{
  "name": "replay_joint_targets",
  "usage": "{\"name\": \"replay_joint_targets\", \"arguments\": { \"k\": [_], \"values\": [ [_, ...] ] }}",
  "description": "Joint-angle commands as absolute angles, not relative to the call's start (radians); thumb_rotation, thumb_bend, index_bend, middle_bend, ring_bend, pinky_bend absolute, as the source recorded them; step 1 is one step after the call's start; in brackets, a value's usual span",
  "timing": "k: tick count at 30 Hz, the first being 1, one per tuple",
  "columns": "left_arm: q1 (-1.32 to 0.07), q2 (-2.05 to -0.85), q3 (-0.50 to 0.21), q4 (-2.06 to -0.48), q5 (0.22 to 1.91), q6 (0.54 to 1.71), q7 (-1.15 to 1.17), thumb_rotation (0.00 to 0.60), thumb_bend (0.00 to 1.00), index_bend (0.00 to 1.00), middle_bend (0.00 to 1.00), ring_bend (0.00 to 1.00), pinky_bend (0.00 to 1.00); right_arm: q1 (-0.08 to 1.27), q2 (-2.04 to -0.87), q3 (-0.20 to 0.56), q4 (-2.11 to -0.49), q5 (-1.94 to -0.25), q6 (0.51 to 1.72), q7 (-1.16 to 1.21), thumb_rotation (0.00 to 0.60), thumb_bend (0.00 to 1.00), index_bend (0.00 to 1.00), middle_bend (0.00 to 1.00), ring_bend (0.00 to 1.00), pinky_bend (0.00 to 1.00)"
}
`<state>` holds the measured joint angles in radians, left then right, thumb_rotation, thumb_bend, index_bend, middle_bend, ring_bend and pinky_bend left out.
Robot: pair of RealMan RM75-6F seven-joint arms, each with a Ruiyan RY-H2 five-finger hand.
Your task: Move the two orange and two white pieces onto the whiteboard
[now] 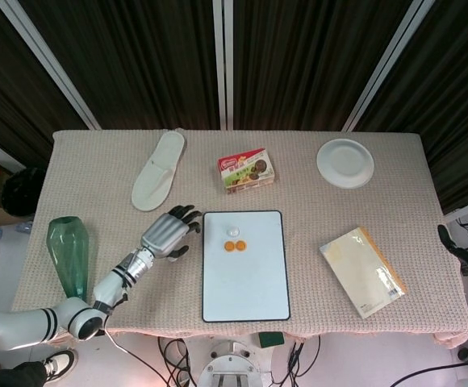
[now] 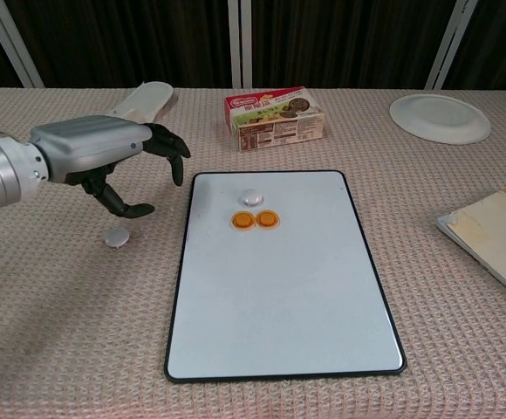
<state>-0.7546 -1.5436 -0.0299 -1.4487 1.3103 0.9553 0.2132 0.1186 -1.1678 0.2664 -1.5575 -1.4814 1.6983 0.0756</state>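
Whiteboard (image 2: 279, 288) at counter (image 2: 61, 349) centre: carries two orange pieces (image 2: 255, 220), side by side, and one white piece (image 2: 252, 197) just at their 12 o'clock, all near its far edge. Second white piece (image 2: 117, 235) lies off the board on the cloth, at 9 o'clock of the oranges, so by my judgement the one item left to move. Left robot hand (image 2: 113, 161) hovers just above it, spread and empty, seemingly placed to pick it up; right robot hand (image 1: 464, 251), at the counter's 3 o'clock edge, state cannot be told.

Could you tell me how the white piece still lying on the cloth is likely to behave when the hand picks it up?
The white piece looks small and low, so probably light but awkward to pinch. Its domed top may slip between fingers. The woven tablecloth should keep it from sliding.
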Motion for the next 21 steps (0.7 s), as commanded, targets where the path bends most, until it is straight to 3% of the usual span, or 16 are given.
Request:
{"name": "replay_joint_targets", "arguments": {
  "k": [1,21],
  "values": [
    [-0.722,-1.515,-0.01,-1.482,1.31,0.988,0.233,0.6,0.29,0.37,0.15,0.06,0.15,0.117,-1.165,0.267,-1.559,-1.477,1.698,0.073,0.6,0.21,0.0,0.0,0.0,0.0],
    [-0.632,-1.501,0.037,-1.48,1.363,1.012,0.161,0.6,0.29,0.35,0.15,0.06,0.15,0.129,-1.17,0.259,-1.568,-1.478,1.678,0.055,0.6,0.21,0.0,0.0,0.0,0.0]
  ]
}}
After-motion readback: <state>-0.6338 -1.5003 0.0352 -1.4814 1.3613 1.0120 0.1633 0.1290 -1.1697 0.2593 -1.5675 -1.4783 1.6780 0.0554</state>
